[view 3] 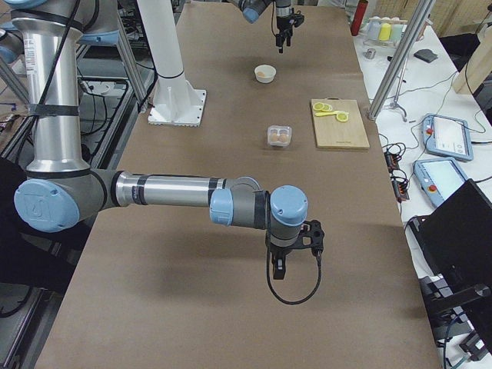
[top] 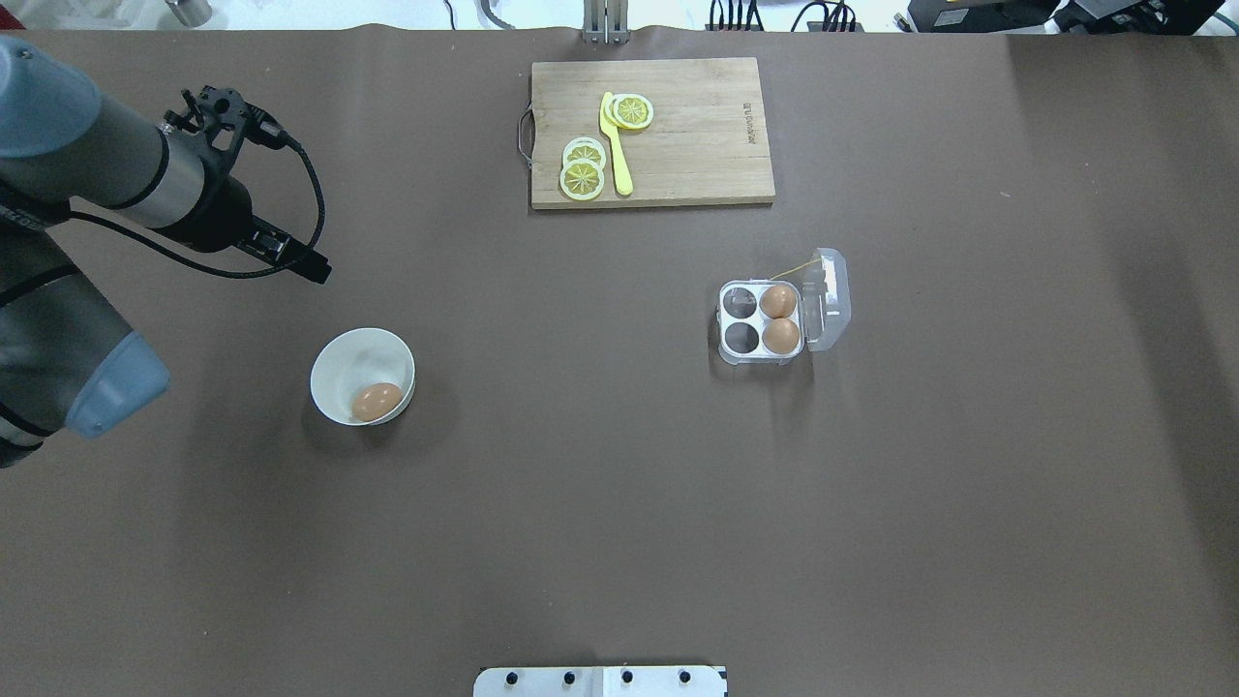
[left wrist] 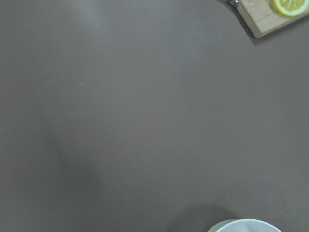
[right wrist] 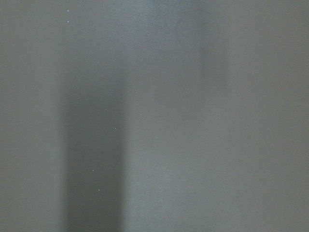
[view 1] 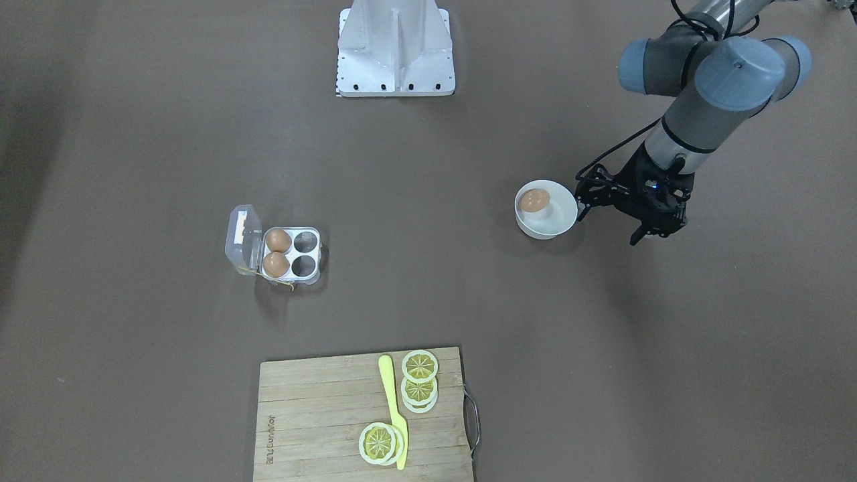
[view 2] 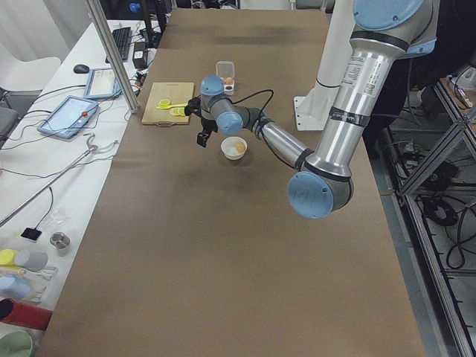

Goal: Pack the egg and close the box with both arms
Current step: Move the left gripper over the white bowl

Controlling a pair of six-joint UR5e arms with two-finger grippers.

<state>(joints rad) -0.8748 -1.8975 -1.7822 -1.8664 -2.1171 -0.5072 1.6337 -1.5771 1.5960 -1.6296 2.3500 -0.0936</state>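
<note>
Egg [top: 377, 401] lies in bowl [top: 350, 360], long axis 3–9 o'clock overhead; narrow end indistinct. Left claw [top: 312, 268], right claw [view 3: 278, 269]: open, empty.

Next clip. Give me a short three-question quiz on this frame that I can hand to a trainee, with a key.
1. How many cells of the box are empty?
2. True or false: the box's lid stands open.
3. Where does the loose egg lie? A) on the cutting board B) in the white bowl C) in the box

Key: 1. two; 2. true; 3. B
</note>
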